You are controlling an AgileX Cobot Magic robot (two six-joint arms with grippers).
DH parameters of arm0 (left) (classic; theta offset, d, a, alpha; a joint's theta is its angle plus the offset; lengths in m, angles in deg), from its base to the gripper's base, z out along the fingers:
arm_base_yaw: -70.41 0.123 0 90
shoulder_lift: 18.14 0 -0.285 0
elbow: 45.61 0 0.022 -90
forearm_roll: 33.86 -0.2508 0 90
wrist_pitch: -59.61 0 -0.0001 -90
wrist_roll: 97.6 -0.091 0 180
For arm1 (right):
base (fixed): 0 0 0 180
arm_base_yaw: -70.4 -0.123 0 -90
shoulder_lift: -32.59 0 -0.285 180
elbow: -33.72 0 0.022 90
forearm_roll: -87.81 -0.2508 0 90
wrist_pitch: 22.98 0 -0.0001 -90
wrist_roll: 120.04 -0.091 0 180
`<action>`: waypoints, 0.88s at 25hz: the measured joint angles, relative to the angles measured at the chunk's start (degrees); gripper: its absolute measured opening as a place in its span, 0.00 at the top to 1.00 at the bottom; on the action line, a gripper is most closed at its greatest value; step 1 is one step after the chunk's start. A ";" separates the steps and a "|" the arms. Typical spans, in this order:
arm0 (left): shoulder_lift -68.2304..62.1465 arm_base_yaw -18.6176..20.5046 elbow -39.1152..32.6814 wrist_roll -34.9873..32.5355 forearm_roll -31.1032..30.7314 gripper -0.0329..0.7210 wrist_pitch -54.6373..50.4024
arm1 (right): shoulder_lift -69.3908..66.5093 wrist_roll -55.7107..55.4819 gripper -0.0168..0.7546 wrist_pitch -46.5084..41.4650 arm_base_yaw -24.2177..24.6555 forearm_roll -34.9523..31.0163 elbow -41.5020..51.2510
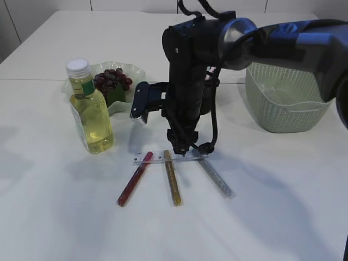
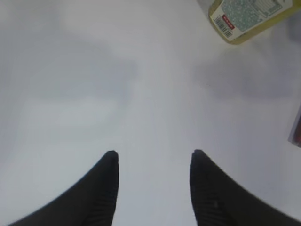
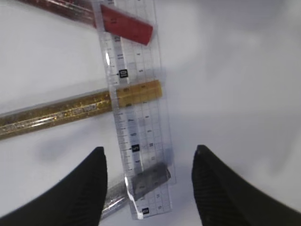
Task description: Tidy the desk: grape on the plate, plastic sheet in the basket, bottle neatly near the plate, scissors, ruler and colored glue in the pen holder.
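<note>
Clear ruler (image 3: 136,136): lies flat between the spread jaws of the right gripper (image 3: 148,181), resting across the tips of three glue sticks.
Right gripper: open, holding nothing, low over the ruler.
Left gripper (image 2: 153,181): open, empty, above bare table (image 2: 94,70); bottle (image 2: 244,19) far ahead on its right.
Risk: ruler is thin and flat, fingers may slide off it or pinch the silver stick (image 3: 141,181) below.
Second risk: lifting could roll the gold stick (image 3: 70,110) and red stick (image 3: 124,23) away.

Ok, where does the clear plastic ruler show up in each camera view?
Exterior view: the clear plastic ruler lies flat on the white table, low centre, under the right gripper.
Left wrist view: not in it.
Right wrist view: it runs top to bottom through the middle, between the open jaws.
Shared landmark: the gold glitter glue tube, its cap end crossing the ruler.
</note>
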 joint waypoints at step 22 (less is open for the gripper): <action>0.00 0.00 0.00 0.00 -0.46 0.48 0.50 | -4.75 0.92 0.35 3.16 0.00 0.62 0.00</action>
